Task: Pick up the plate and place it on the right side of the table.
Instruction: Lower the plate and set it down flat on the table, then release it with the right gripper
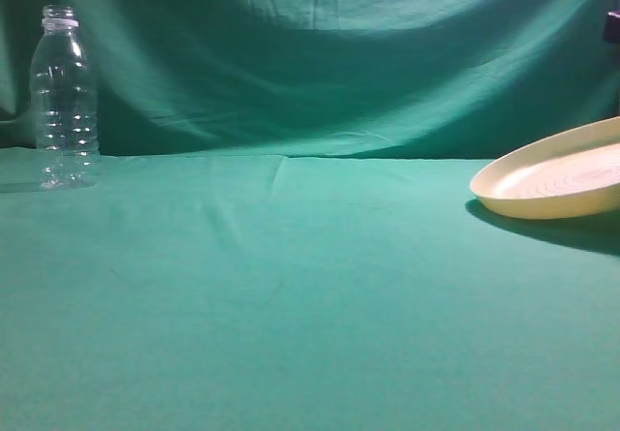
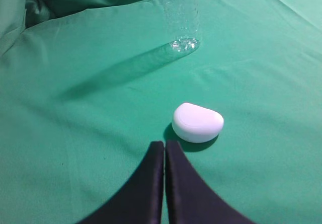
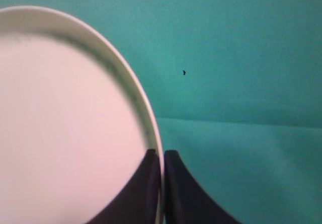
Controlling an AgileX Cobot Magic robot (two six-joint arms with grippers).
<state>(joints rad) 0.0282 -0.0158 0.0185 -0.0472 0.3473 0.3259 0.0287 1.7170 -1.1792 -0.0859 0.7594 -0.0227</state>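
Observation:
The pale cream plate (image 1: 557,181) hangs tilted at the far right of the exterior view, lifted off the teal table (image 1: 291,295), with its shadow below it. In the right wrist view the plate (image 3: 65,123) fills the left half. My right gripper (image 3: 161,154) is shut on its rim, one finger inside the plate and one outside. My left gripper (image 2: 164,144) is shut and empty, low over the cloth, just short of a small white rounded object (image 2: 197,122). Only a dark bit of my right gripper shows in the exterior view, at the right edge above the plate.
A clear plastic bottle (image 1: 64,100) stands upright at the far left near the backdrop. Its base (image 2: 184,44) shows in the left wrist view beyond the white object. Green cloth backdrop (image 1: 320,53) hangs behind the table.

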